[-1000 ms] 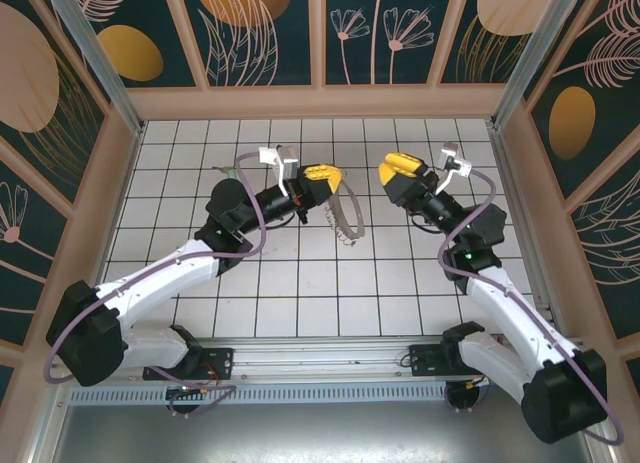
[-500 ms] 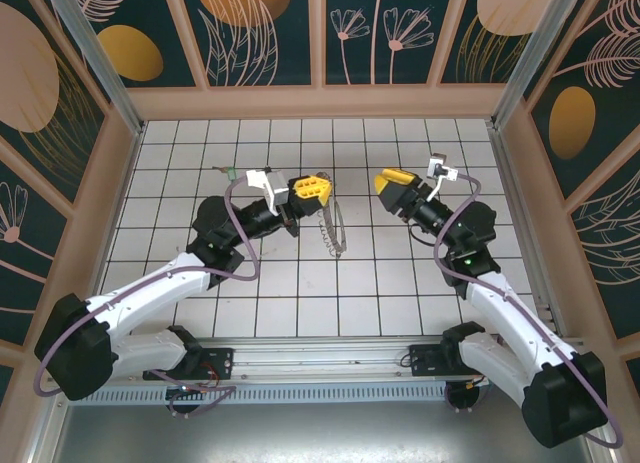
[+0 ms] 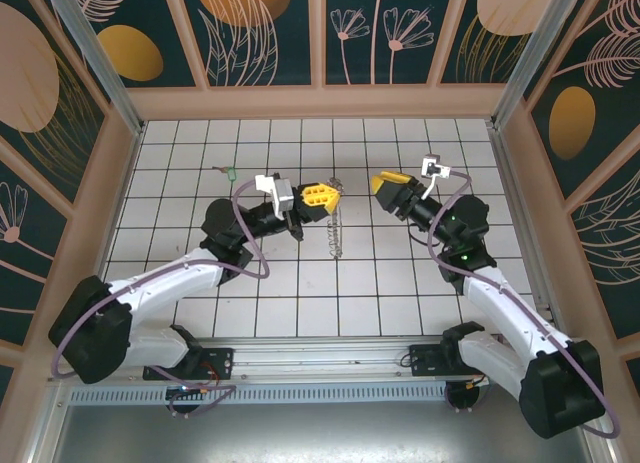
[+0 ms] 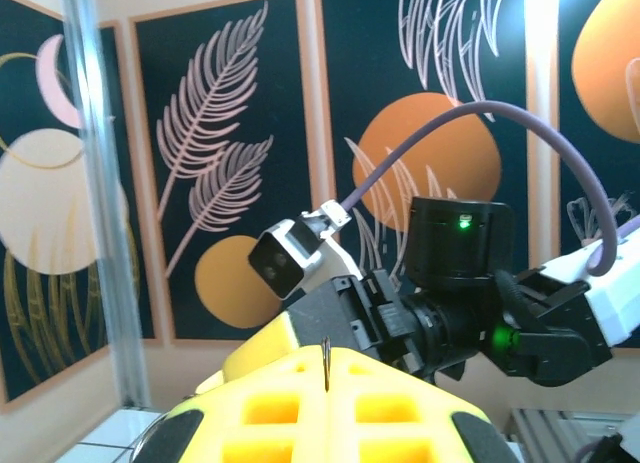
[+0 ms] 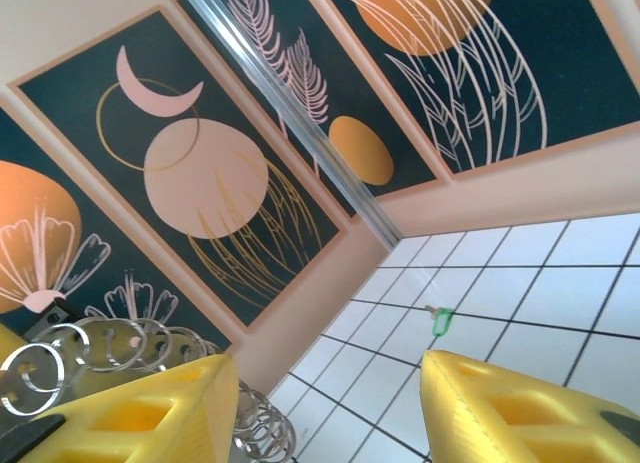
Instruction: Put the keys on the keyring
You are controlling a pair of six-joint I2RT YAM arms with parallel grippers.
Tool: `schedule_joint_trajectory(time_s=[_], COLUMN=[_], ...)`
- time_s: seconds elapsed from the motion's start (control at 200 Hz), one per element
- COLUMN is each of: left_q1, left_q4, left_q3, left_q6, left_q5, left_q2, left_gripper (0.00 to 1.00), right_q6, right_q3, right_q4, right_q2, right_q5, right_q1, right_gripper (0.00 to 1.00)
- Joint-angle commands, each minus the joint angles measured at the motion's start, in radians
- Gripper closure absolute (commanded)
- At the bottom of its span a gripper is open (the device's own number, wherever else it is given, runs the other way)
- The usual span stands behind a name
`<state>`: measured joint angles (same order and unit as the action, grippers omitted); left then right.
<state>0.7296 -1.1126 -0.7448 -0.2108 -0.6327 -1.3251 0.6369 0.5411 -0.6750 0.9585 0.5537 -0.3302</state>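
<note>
Worktop (image 3: 300, 293) of white square tiles, walled by dark panels (image 3: 265, 28) painted with leaves and orange discs. The key (image 3: 229, 170), slim with a bright green head, lies flat on a tile toward the far left corner of the worktop, well apart from both arms. The right wrist view catches the same key (image 5: 440, 323) lying on the tiles in the gap between the right fingers.

The left arm (image 3: 180, 273) reaches from the near left corner to the middle of the worktop, somewhat nearer the far edge. The left jaws are pressed fully together on the keyring (image 3: 336, 233), which hangs below the yellow fingers (image 3: 318, 195). From above the keyring shows nearly edge-on, a narrow column of silvery rings. Whether its lower end touches the tiles I cannot tell. In the left wrist view a thin dark sliver stands in the seam between the closed fingers (image 4: 270, 408).

The right arm (image 3: 490, 293) comes in from the near right corner. The right jaws face the left jaws across a short gap, just right of the hanging keyring. They stand partly open, with nothing between them. In the right wrist view the silvery pieces (image 5: 60, 363) sit just beside one yellow finger (image 5: 140, 413). Contact there cannot be judged.
</note>
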Motion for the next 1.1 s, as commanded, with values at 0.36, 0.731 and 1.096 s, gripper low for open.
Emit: schedule_joint_trajectory(time_s=[0.36,0.731,1.096], left_q1=[-0.115,-0.118,-0.116], left_q4=[-0.225,-0.295,-0.255], left_q3=[-0.382,-0.45,-0.44], left_q6=[-0.523,-0.746,-0.771], left_q5=[-0.222,-0.173,-0.136], left_q2=[-0.286,-0.357,-0.346], left_gripper=[1.0,1.0,1.0], right_q6=[-0.036,-0.039,0.019], right_q3=[0.066,0.161,0.194], right_q4=[0.047,-0.005,-0.078], right_q2=[0.021,0.036,0.031], right_q5=[-0.012,0.026,0.068], right_q1=[0.065,0.068,0.068], right_gripper=[0.49,0.52,0.57])
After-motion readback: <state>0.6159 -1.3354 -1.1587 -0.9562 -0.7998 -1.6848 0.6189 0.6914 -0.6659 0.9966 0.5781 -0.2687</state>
